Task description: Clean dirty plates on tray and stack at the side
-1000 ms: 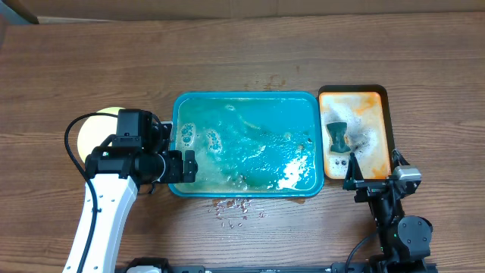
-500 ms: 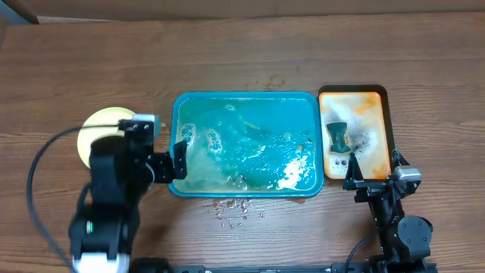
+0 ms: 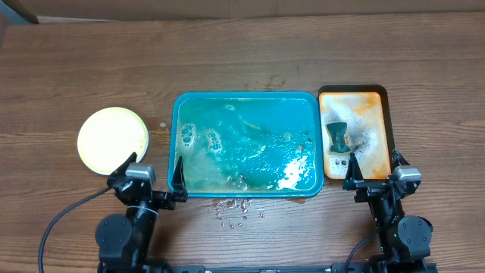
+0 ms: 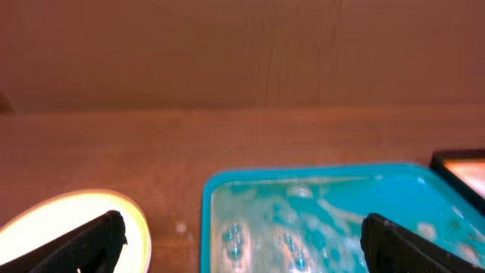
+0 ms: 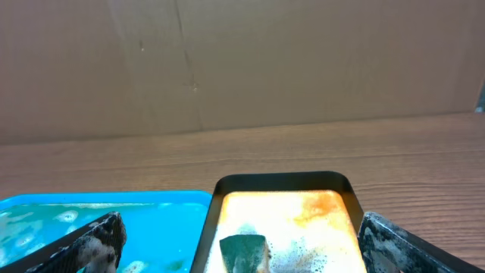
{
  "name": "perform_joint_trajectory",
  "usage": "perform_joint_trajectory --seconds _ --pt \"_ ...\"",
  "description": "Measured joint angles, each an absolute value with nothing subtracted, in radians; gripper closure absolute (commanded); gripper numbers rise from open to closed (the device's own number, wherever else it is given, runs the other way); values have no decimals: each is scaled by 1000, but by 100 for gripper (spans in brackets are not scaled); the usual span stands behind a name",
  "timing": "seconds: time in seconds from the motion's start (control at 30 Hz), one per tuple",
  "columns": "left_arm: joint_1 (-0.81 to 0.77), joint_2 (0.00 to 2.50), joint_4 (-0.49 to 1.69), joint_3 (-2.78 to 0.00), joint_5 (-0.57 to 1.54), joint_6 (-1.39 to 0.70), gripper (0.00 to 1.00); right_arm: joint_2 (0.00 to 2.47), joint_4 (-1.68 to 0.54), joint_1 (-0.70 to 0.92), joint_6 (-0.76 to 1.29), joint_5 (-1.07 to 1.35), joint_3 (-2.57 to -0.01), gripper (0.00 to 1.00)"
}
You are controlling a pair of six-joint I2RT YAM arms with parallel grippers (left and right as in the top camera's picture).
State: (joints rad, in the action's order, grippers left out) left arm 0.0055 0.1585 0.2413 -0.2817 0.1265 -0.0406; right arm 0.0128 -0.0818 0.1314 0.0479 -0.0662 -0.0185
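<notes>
**Both arms raised at the near table edge; no plate shows in the foamy tray**

The left gripper (image 3: 151, 173) and the right gripper (image 3: 374, 173) both stand wide open and empty. Just beyond the left one lies the teal tray (image 3: 176, 114), wet and holding only foam. The pale yellow-green plate (image 3: 114, 140) sits on the table left of the tray, ahead-left of the left gripper, so the left arm is much the nearer. Whether other plates lie under it cannot be told. A dark green sponge (image 3: 337, 136) rests in the orange tray (image 3: 379, 98), ahead of the right gripper.
</notes>
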Motion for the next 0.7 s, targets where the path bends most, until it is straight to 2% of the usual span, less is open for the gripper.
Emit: perform_joint_trajectory --seconds 0.33,0.53,0.7 --pt "9 23 -131 -41 127 -18 0 13 -83 131 48 -67 -19 0" --pt "9 18 -150 -9 126 9 0 13 -82 131 48 -67 -19 0" --pt "9 15 20 -9 127 23 0 13 -82 131 48 -67 -19 0"
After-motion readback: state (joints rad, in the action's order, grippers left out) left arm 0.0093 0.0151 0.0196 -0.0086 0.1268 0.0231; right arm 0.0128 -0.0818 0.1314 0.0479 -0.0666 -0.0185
